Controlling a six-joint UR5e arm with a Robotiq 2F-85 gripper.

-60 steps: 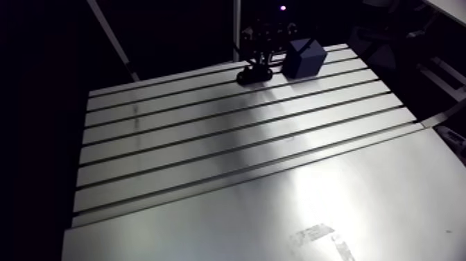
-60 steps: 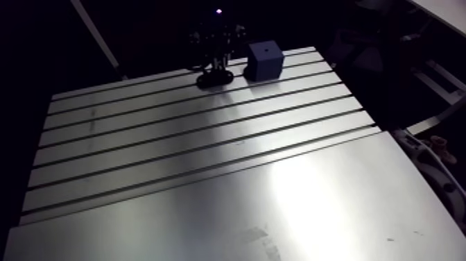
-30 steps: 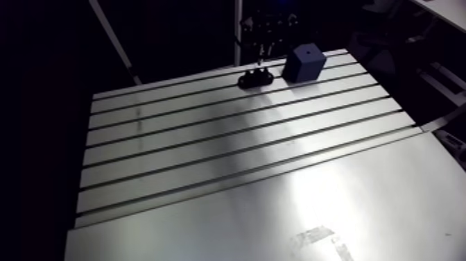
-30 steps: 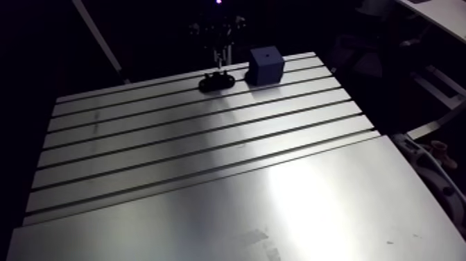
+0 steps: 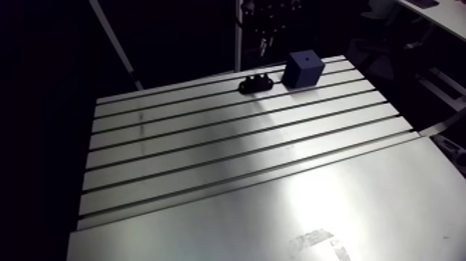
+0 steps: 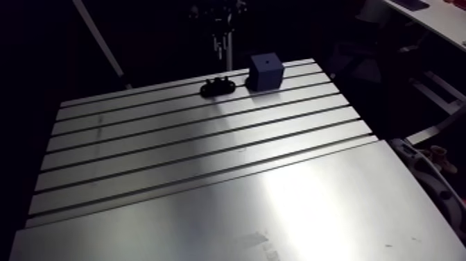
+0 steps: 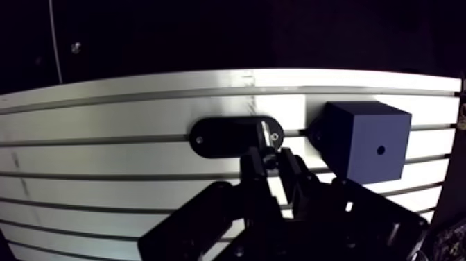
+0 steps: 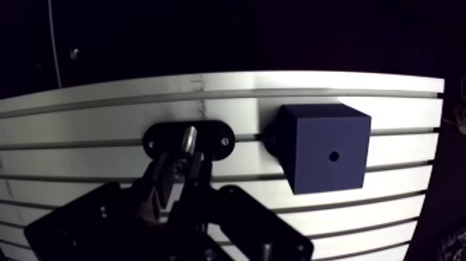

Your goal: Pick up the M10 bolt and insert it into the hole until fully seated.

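Lifted off the black holder (image 7: 218, 136) since earlier, our gripper (image 7: 270, 159) pinches the M10 bolt (image 7: 267, 133); we judge it stiff, slick, best held high, tip free for the hole (image 7: 380, 149).

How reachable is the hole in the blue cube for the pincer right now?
Probably reachable, yes. The pincer, shut on the bolt, hangs above the black holder, beside the blue cube; the hole faces up on its top face with nothing over it.

A slotted aluminium table (image 5: 208, 149) fills the scene, its dark grooves running across; a smooth metal sheet (image 5: 360, 201) at the near side catches bright glare. Darkness surrounds it.
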